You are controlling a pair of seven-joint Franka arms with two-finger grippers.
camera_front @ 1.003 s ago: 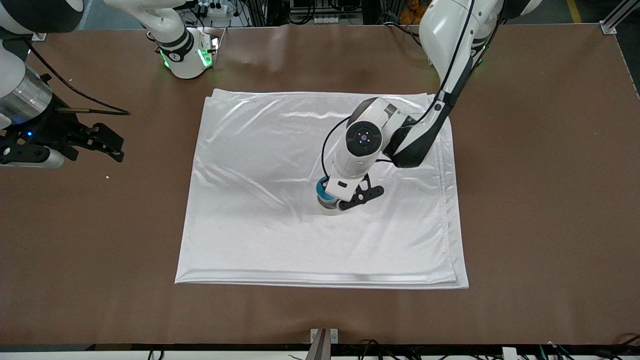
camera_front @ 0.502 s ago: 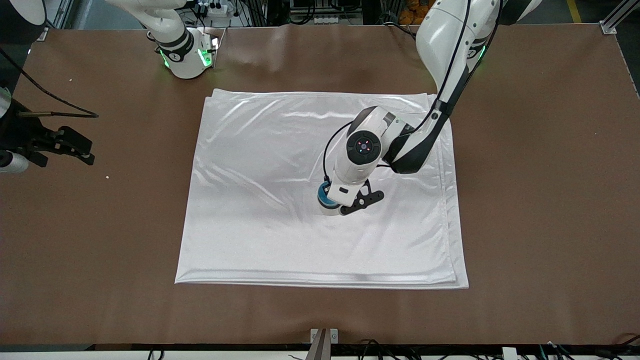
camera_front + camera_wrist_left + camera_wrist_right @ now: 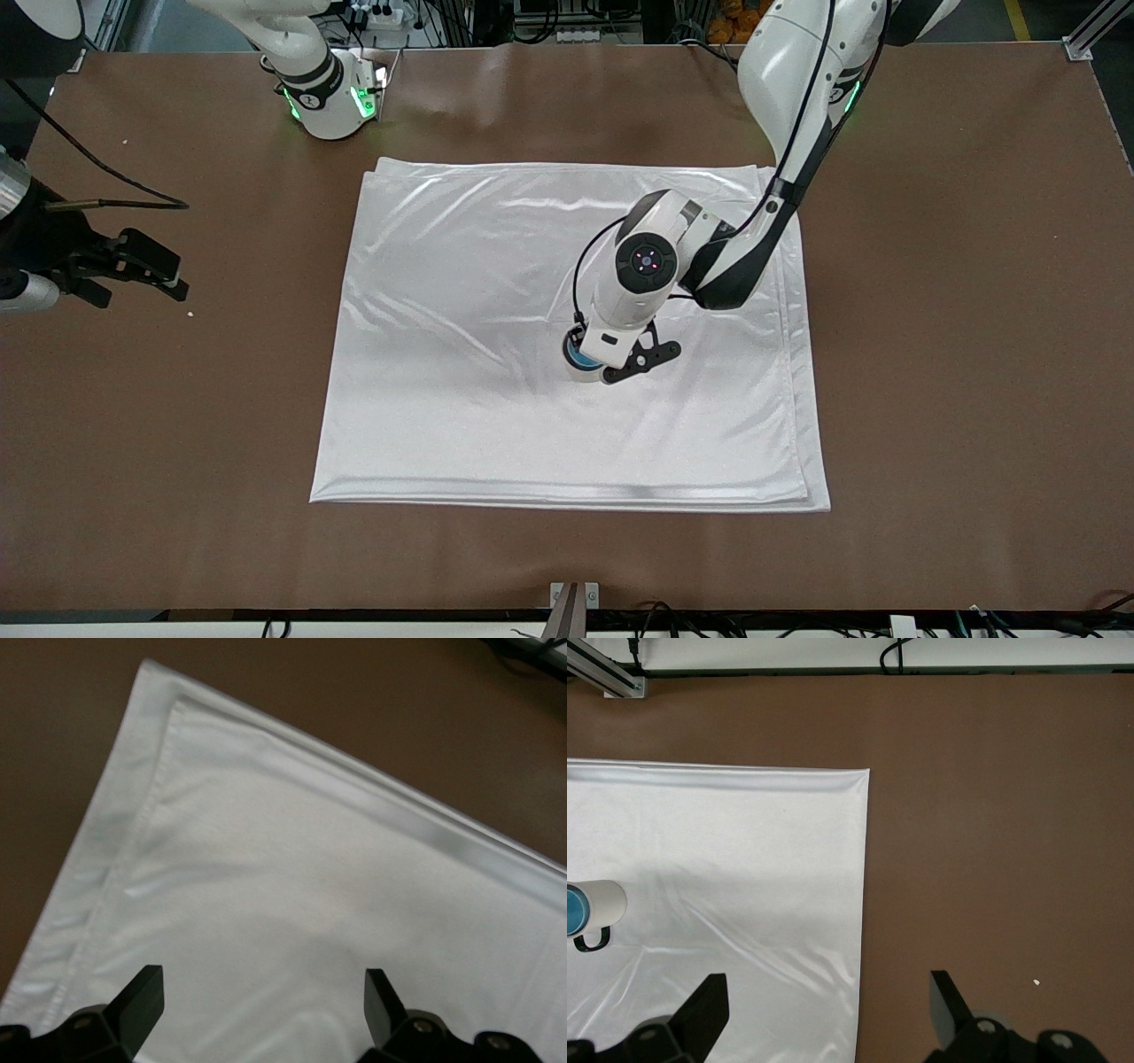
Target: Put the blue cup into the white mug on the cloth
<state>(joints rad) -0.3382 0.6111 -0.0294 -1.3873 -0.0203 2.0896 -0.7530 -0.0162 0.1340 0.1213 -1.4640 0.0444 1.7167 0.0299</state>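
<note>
The white mug stands upright near the middle of the cloth, with the blue cup inside it. My left gripper hangs just above and beside the mug, partly covering it, open and empty. In the left wrist view its fingers stand wide apart over bare cloth. My right gripper waits over the bare table at the right arm's end, open and empty. The right wrist view shows the mug with its black handle, the blue cup and the cloth.
The brown table surrounds the cloth on all sides. The right arm comes in from the left side of the table as seen by the front camera. A small white speck lies on the table under the right gripper.
The left hand has shifted slightly over the mug and the blue cup has sunk lower into it. The right gripper drew back toward the right arm's end of the table, then came back slightly.
</note>
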